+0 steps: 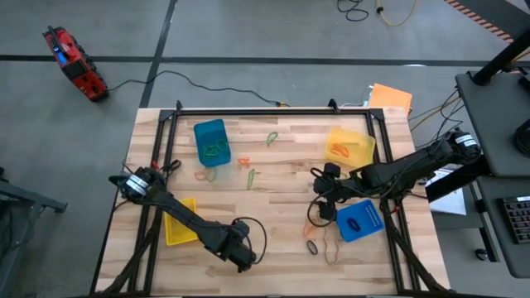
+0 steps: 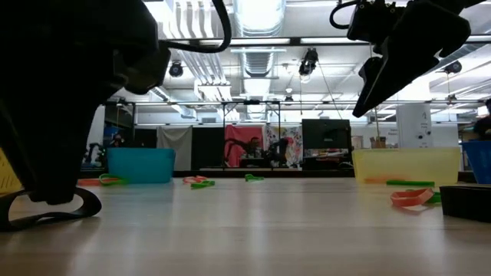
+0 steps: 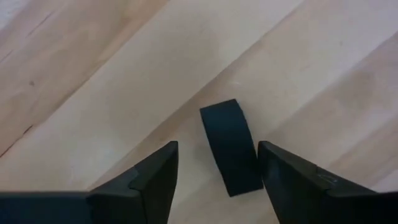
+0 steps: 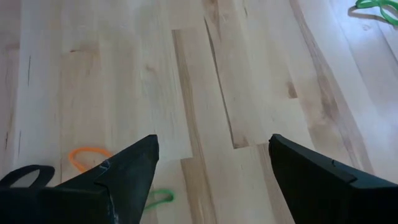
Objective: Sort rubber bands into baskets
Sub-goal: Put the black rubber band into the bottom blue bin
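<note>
My left gripper points down near the table's front edge, open. A short, wide black rubber band lies flat on the wood between its fingertips, closer to one finger. My right gripper hangs open above the wood right of centre, with nothing between its fingers. Orange, green and black bands lie beneath it. Two blue baskets and two yellow ones stand on the table.
Loose green and orange bands lie at the table's middle. A black band and a tan one lie near the front, right of centre. A black band sits at the low view's right. A black frame rims the table.
</note>
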Robot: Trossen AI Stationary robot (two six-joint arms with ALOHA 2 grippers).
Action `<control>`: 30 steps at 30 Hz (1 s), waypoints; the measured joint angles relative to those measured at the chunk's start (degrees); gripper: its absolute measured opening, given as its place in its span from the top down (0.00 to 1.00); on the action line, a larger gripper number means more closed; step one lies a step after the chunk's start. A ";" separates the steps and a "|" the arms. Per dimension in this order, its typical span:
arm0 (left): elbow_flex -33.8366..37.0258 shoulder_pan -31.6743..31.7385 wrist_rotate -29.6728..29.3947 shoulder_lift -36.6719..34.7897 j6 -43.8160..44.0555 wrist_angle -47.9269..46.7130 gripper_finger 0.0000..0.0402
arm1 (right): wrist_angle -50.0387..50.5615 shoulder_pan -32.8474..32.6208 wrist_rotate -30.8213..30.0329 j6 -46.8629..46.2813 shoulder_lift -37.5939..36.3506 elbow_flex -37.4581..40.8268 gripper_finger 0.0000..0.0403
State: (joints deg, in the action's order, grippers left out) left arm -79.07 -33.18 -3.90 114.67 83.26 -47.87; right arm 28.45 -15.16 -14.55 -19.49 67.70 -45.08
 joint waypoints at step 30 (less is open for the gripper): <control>2.09 1.30 -21.73 -16.43 -46.59 16.33 1.00 | -18.15 -2.05 -0.48 12.20 0.00 4.76 0.27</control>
State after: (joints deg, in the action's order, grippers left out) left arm -76.98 -31.88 -25.63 98.24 36.67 -31.54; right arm 10.30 -17.21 -15.03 -7.29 67.70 -40.32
